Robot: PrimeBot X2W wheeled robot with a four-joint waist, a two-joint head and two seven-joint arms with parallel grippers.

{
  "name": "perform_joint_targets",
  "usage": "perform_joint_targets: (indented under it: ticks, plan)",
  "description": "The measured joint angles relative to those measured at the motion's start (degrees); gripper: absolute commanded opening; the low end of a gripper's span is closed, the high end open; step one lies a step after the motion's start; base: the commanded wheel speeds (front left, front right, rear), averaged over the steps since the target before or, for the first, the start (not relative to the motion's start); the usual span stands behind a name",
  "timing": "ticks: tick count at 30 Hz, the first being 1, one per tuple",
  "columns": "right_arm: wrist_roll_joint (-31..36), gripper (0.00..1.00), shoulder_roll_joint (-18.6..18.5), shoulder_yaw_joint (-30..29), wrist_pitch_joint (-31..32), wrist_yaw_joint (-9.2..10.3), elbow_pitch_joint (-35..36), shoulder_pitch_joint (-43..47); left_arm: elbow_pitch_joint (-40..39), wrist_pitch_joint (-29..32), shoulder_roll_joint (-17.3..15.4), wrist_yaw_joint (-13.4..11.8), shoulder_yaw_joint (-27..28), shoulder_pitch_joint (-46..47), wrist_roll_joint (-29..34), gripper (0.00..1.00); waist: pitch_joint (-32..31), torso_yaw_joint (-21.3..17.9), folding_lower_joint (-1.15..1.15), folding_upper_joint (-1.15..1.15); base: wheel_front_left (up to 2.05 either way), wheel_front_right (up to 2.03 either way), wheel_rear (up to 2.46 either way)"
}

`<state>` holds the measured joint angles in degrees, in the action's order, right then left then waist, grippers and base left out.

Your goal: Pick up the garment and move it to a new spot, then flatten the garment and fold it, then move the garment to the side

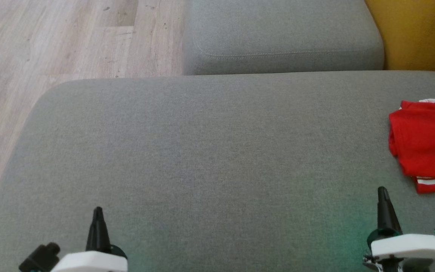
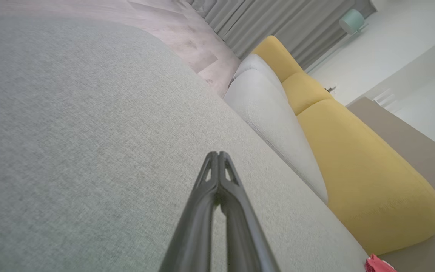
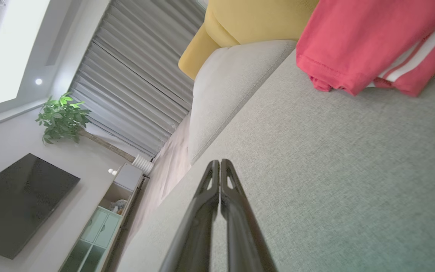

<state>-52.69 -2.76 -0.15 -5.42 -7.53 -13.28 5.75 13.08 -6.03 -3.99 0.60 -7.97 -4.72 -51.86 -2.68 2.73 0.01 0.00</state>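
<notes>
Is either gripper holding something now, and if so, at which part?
Nothing is held. The left gripper and right gripper are both shut and empty; the red garment lies apart on the grey cushion.

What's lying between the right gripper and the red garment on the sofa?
Nothing but bare grey cushion lies between the right gripper and the red garment, as the head view shows.

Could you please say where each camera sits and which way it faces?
Head view: on the head, looking down at the grey sofa seat; left tool and right tool at bottom.
Left wrist view: on the left wrist, along its shut fingers toward the yellow cushion.
Right wrist view: on the right wrist, along its shut fingers toward the red garment.
Shared: head and right wrist views show the garment.
</notes>
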Motion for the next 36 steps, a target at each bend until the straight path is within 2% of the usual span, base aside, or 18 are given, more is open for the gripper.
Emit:
perform_joint_targets:
  ticks: [36]
  plan:
    - [-23.0, 0.00, -0.1, -2.9, 5.5, 0.00, -1.4, -5.0, 1.4, 5.9, -0.1, 3.5, 5.1, 3.6, -23.8, 0.00, 1.6, -1.6, -0.01, 0.00, 0.00, 0.00, 0.00]
